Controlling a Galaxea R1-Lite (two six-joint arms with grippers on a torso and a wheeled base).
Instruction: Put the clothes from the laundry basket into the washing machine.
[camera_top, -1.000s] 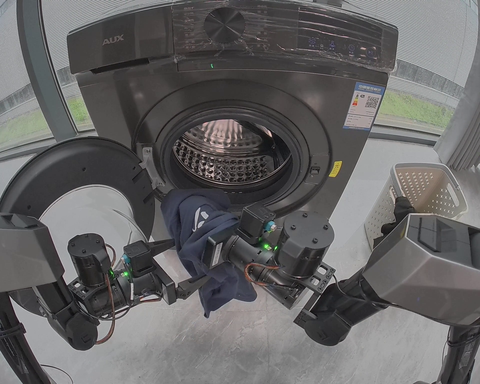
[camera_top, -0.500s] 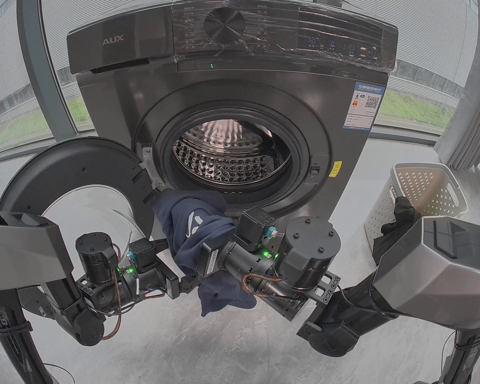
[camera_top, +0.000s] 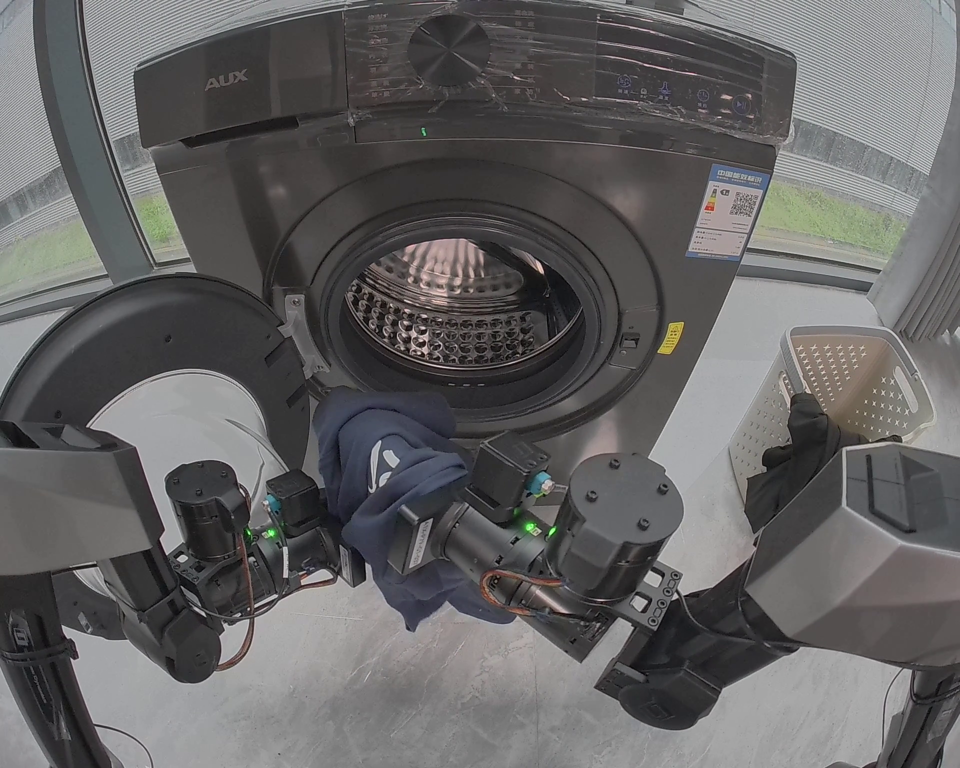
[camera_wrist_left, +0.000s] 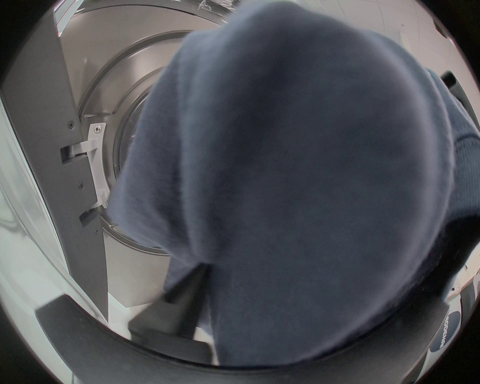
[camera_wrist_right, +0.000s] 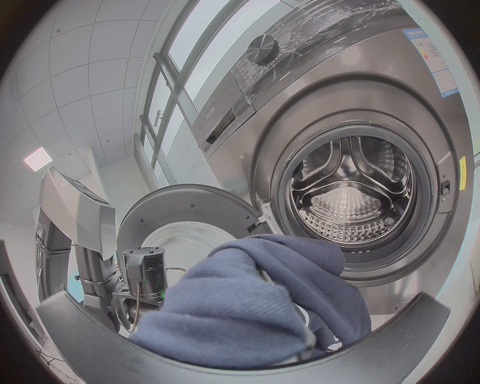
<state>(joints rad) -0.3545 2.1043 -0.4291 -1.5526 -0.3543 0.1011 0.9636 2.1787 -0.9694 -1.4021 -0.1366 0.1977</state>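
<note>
A navy garment (camera_top: 385, 470) with a white logo hangs just below the open drum (camera_top: 460, 300) of the grey washing machine (camera_top: 450, 170). My right gripper (camera_top: 392, 528) is shut on it from the right, buried in the cloth (camera_wrist_right: 250, 305). From the left, my left gripper (camera_top: 350, 560) presses into the same garment, which covers most of its wrist view (camera_wrist_left: 300, 175). The white laundry basket (camera_top: 860, 385) stands on the floor at the right, with a dark piece of clothing (camera_top: 800, 440) draped over its near rim.
The round door (camera_top: 150, 370) is swung fully open to the left of the drum, close behind my left arm. Its hinge bracket (camera_wrist_left: 95, 160) sits at the drum's left rim. Bare grey floor lies below the garment.
My left arm has moved right until its gripper is against the garment. My right gripper has carried the garment slightly left and down, so the cloth is bunched between the two.
</note>
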